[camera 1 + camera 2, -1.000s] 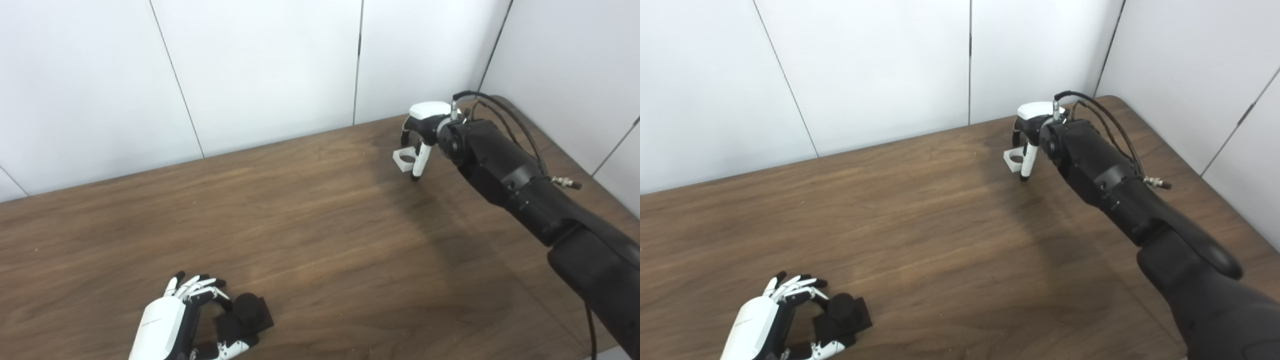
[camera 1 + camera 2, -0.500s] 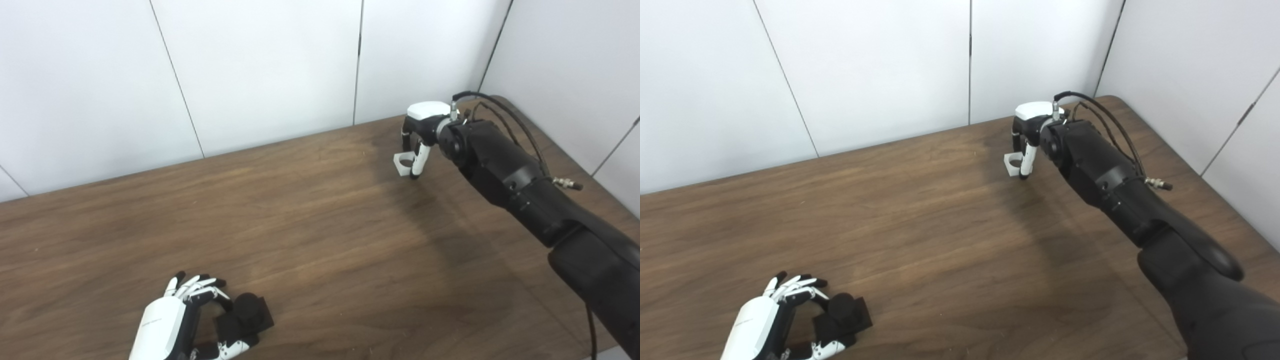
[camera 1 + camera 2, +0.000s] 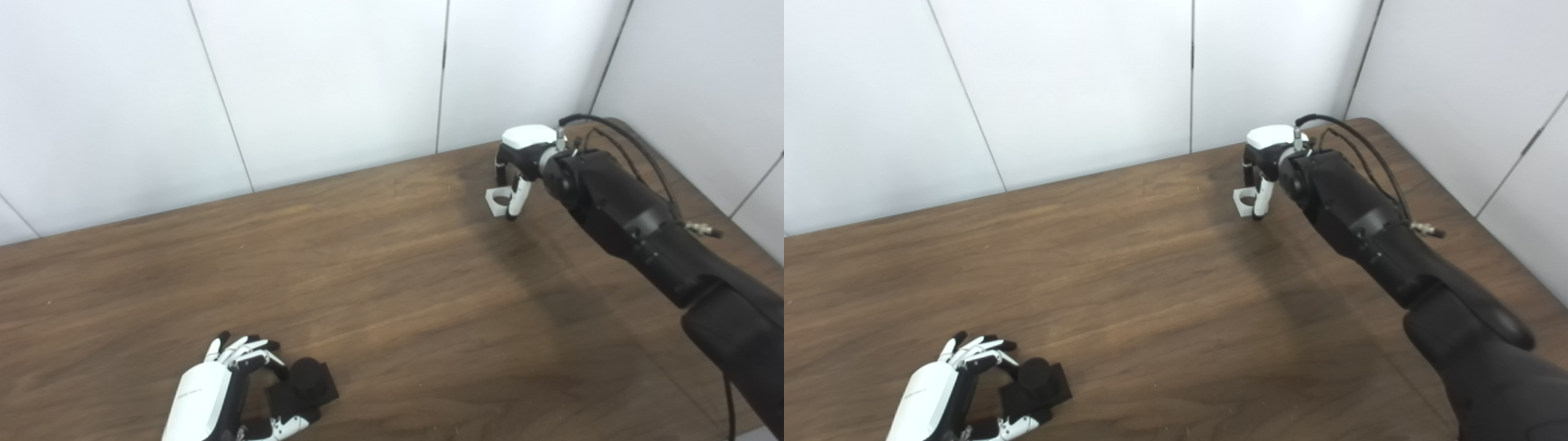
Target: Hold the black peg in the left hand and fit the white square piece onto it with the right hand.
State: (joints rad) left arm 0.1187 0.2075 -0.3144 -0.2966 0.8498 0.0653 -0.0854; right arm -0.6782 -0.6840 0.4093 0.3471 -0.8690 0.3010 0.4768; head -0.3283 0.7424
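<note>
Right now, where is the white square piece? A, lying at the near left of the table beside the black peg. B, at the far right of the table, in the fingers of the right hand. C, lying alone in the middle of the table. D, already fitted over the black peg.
B: the white square piece sits at the far right of the table, between the fingers of the right hand, far from the black peg.

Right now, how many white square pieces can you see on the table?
1. The white square piece sits near the table's far right corner, between the right hand's fingers. No others visible.
</note>
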